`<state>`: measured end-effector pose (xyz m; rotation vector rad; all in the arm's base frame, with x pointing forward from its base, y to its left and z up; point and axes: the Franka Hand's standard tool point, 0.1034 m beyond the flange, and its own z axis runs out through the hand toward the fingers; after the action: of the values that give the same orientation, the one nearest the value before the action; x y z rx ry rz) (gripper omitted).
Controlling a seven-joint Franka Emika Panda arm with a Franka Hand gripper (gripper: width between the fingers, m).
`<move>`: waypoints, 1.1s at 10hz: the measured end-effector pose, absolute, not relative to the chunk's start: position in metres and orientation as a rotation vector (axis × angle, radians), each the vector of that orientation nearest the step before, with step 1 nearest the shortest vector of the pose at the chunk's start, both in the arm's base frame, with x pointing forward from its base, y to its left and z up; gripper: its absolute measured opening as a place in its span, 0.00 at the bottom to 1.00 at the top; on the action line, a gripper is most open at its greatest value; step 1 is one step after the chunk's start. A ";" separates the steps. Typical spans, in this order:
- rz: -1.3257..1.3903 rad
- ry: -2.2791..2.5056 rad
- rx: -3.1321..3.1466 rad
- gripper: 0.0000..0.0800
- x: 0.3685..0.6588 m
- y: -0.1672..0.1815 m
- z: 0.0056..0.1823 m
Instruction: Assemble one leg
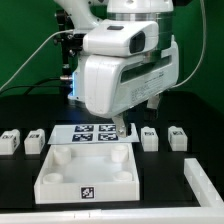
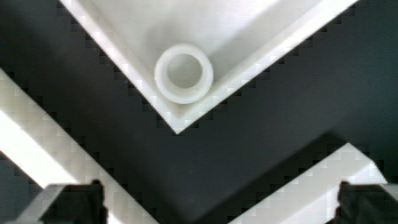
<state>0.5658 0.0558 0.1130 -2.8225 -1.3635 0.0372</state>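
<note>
Several legs stand in a row behind the tray: two at the exterior view's left (image 1: 10, 140) (image 1: 35, 139) and two at its right (image 1: 150, 138) (image 1: 178, 137). Each is a small white block with a tag. The large white square tray-like part (image 1: 60, 182) lies in front. My gripper (image 1: 120, 128) hangs near the tray's front corner on the exterior view's right. In the wrist view my gripper (image 2: 217, 206) is open and empty, and its dark fingertips (image 2: 71, 205) stand wide apart. That view shows the tray's corner with a round socket (image 2: 183, 75). No leg shows there.
The marker board (image 1: 92, 133) lies flat behind the tray, under the arm. Another white part (image 1: 206, 186) lies at the front on the exterior view's right. The table is black. Cables hang behind the arm.
</note>
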 end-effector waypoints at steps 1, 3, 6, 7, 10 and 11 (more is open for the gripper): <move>0.037 -1.364 -2.823 0.81 0.566 0.056 0.113; 0.037 -1.364 -2.823 0.81 0.566 0.056 0.113; 0.038 -1.364 -2.822 0.81 0.566 0.056 0.113; 0.038 -1.364 -2.822 0.81 0.566 0.056 0.113; 0.038 -1.363 -2.822 0.81 0.566 0.056 0.113; 0.038 -1.363 -2.822 0.81 0.566 0.056 0.113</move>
<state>0.5656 0.0558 0.1127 -2.8222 -1.3634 0.0381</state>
